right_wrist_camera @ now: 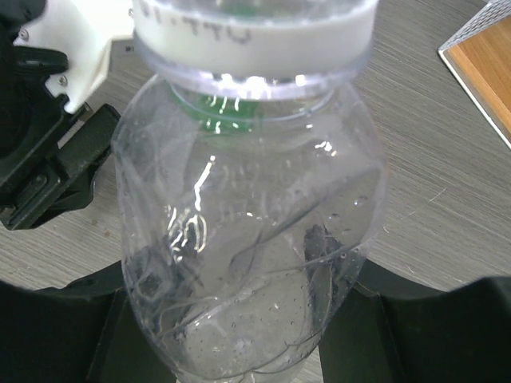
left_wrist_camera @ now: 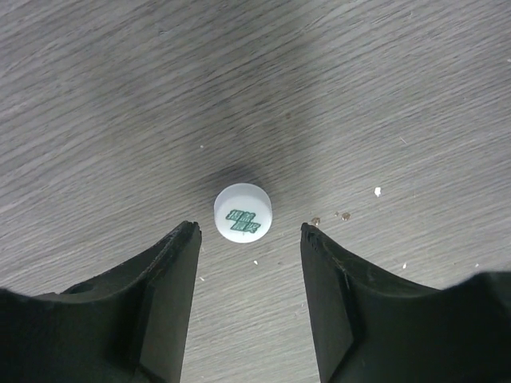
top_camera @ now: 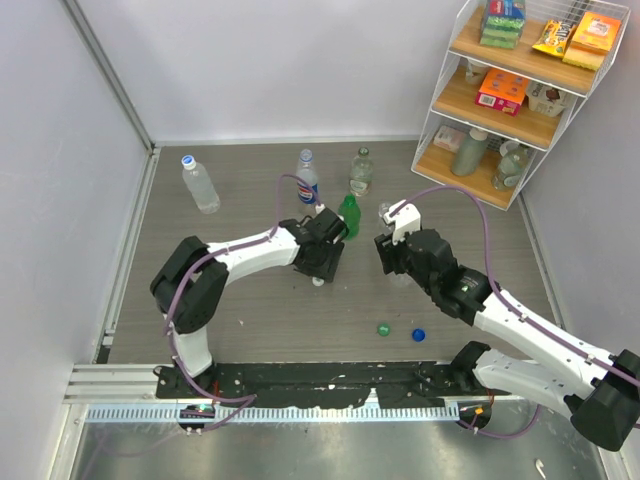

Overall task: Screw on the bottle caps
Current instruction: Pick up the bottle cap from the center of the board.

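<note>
Since a cap threads only onto a steadied neck, the right gripper (right_wrist_camera: 239, 335) is clenched around the belly of the plain clear bottle (right_wrist_camera: 247, 223). It holds the bottle right of table centre, apparently upright, though the wrist hides most of it from above. Entry, left gripper (left_wrist_camera: 249, 233): released, jaws standing apart either side of the white cap (left_wrist_camera: 243, 211) and touching neither side, nose-down as for a pickup. Entry, white cap: small, round, flat-topped, green printed mark, lying on the grey wood-grain table (left_wrist_camera: 383, 88) near the green bottle (top_camera: 348, 215). Entry, green cap (top_camera: 383, 328) and blue cap (top_camera: 418, 335): loose, side by side, nearer the arm bases. Entry, cola-label bottle (top_camera: 307, 180): standing further back.
</note>
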Available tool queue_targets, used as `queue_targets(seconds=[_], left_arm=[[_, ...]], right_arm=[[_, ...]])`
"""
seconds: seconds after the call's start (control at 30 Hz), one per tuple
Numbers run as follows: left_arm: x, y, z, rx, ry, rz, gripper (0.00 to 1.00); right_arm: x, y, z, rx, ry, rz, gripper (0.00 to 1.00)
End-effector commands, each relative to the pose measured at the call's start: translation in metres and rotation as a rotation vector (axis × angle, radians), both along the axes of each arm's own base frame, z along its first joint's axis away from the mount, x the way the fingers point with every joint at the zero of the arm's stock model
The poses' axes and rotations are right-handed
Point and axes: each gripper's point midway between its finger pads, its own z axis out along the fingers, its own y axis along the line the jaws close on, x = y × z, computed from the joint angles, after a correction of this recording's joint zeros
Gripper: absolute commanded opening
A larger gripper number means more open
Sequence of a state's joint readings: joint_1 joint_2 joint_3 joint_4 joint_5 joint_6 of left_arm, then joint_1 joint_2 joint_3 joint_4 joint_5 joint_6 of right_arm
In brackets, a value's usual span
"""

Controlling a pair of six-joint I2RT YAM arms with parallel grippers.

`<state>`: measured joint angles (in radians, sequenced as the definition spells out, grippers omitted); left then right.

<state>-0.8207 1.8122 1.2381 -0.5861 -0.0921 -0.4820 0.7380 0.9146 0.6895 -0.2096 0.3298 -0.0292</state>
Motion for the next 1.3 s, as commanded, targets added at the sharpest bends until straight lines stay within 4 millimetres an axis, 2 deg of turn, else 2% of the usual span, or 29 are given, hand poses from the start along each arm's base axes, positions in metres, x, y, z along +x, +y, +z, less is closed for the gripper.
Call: queue_targets(seconds=[0.0, 0.33, 0.53, 0.93, 1.07, 1.17, 1.27], left_arm=[[0.006, -0.006, 0.004, 0.047, -0.042, -0.009, 0.56], [0.009, -0.002, -0.002, 0.093, -0.054, 0.005, 0.51], [0.008, -0.003, -0.006, 0.095, -0.047, 0.002, 0.43], [0.007, -0.005, -0.009, 0.087, -0.037, -0.008, 0.4], [0.004, -0.006, -0.012, 0.085, -0.02, -0.018, 0.33], [0.004, -0.006, -0.01, 0.081, -0.024, -0.014, 0.24], [0.011, -0.011, 0.01, 0.049, -0.065, -0.029, 0.21]], right_arm=[[0.005, 0.004, 0.014, 0.041, -0.046, 0.004, 0.01], [0.004, 0.004, 0.015, 0.047, -0.047, 0.014, 0.01], [0.004, 0.005, 0.015, 0.045, -0.043, 0.019, 0.01], [0.003, 0.007, 0.013, 0.044, -0.032, 0.033, 0.01], [0.003, 0.006, 0.012, 0.042, -0.03, 0.03, 0.01], [0.003, 0.006, 0.013, 0.044, -0.031, 0.031, 0.01], [0.003, 0.006, 0.012, 0.04, -0.031, 0.032, 0.01]])
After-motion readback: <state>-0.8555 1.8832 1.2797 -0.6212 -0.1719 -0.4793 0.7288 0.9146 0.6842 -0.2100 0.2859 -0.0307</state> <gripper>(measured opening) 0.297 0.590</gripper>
